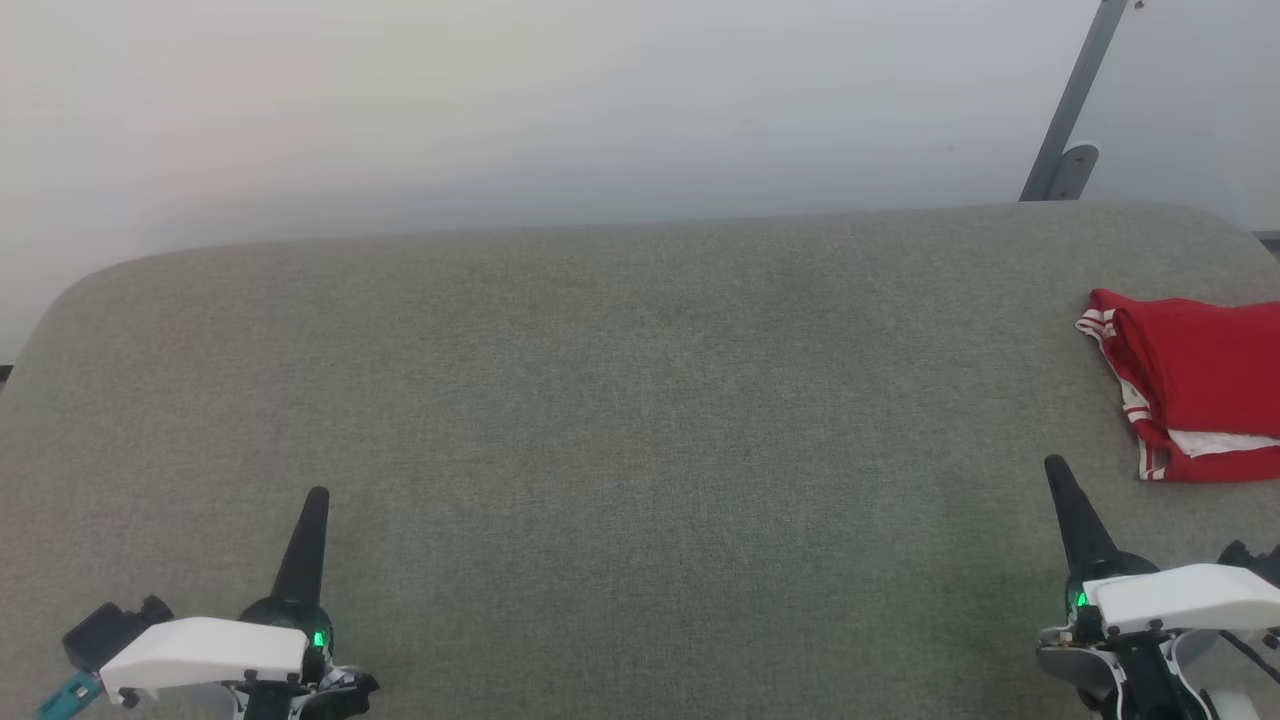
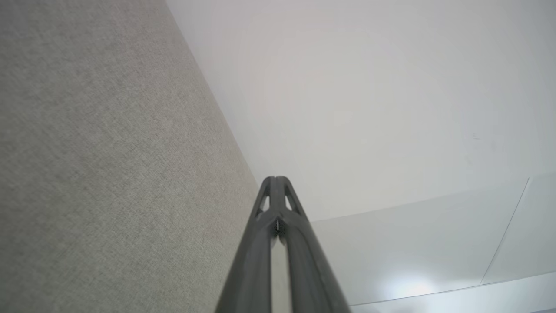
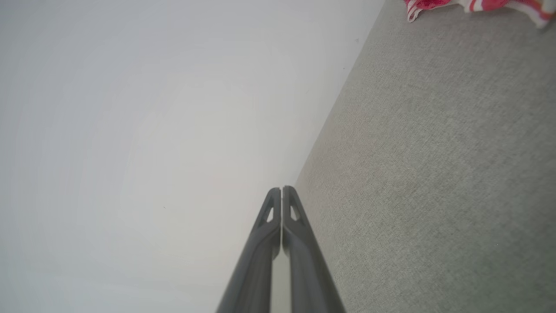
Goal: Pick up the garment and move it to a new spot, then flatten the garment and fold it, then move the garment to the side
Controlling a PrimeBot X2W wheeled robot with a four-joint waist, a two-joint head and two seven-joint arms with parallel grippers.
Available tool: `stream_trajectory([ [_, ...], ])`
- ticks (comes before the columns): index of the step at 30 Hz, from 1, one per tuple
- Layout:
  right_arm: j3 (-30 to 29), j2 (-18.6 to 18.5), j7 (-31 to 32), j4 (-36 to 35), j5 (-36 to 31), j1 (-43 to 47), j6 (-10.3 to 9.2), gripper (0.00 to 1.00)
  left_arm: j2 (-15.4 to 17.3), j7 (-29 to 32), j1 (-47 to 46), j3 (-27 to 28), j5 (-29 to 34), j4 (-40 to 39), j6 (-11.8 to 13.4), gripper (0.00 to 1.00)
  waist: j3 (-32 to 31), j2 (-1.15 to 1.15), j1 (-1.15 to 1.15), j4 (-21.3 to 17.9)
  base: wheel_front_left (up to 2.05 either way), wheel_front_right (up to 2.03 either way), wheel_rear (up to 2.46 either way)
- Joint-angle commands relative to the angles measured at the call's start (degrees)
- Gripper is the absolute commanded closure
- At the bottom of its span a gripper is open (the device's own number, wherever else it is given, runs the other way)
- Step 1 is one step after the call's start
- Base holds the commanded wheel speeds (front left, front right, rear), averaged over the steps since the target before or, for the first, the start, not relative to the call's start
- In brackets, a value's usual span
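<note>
The garment (image 1: 1195, 375) lies folded at the right edge of the grey fabric table (image 1: 620, 400), red with white parts and red-and-white striped trim; the frame edge cuts it off. Its trim (image 3: 473, 5) also peeks into the top of the right wrist view. My right gripper (image 1: 1053, 467) hovers at the lower right, shut and empty, a short way in front and to the left of the garment. My left gripper (image 1: 318, 495) hovers at the lower left, shut and empty, far from the garment. In both wrist views the fingers (image 2: 275, 179) (image 3: 281, 189) press together.
A pale wall (image 1: 560, 110) rises behind the table's far edge. A grey metal strut (image 1: 1075, 110) leans at the back right corner. The table has rounded corners at the far left and far right.
</note>
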Motion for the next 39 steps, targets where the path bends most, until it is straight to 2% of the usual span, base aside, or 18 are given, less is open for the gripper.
stream_trajectory([
  [1,-0.1,0.2,0.5,-0.6,1.3,-1.2,0.01,1.00,-0.1,0.4,-1.5,-0.1,-1.0,-0.2,-0.1,1.00,0.0,0.00,0.00,0.0,0.00,0.00,0.00],
  [39,-1.0,2.2,4.6,-1.5,15.9,-1.0,0.00,1.00,-1.9,4.6,-3.8,-0.5,-14.1,1.5,-0.2,1.00,0.0,0.00,0.00,0.8,0.00,0.00,0.00],
])
